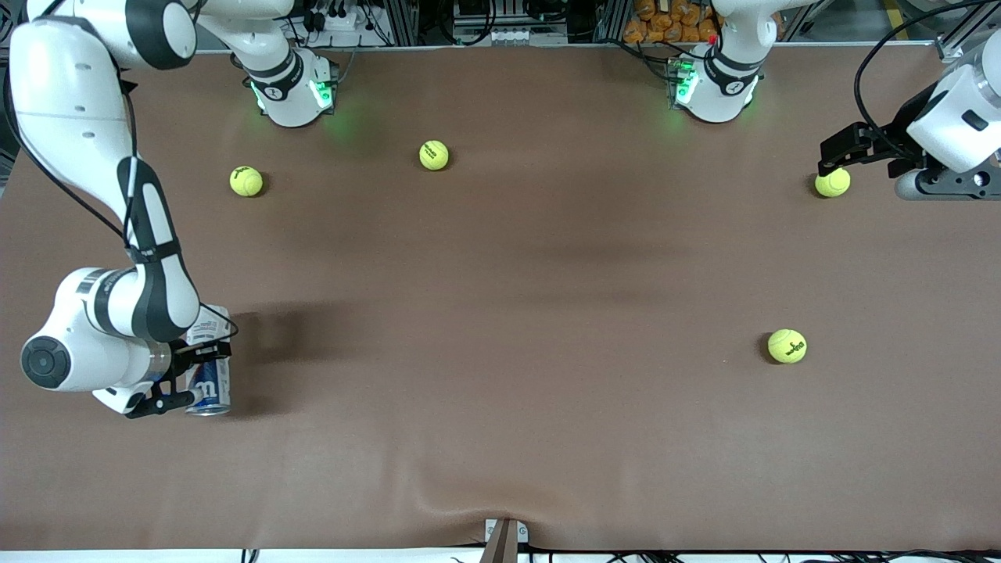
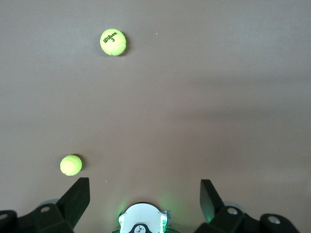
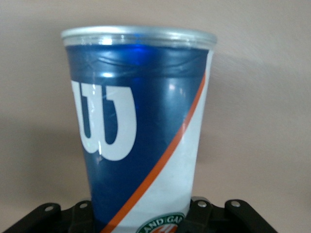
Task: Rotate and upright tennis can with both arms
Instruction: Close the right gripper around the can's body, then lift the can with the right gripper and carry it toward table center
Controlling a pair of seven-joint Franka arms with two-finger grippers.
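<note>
Front view: right end effector [image 1: 178, 383] clamped on the tennis can [image 1: 209, 367], which is held above the table [image 1: 500, 313] at the right arm's end.
Left end effector [image 1: 841, 152] waits spread wide over a tennis ball [image 1: 832, 183]; the smooth can could slip or roll if tilted one-armed.
</note>
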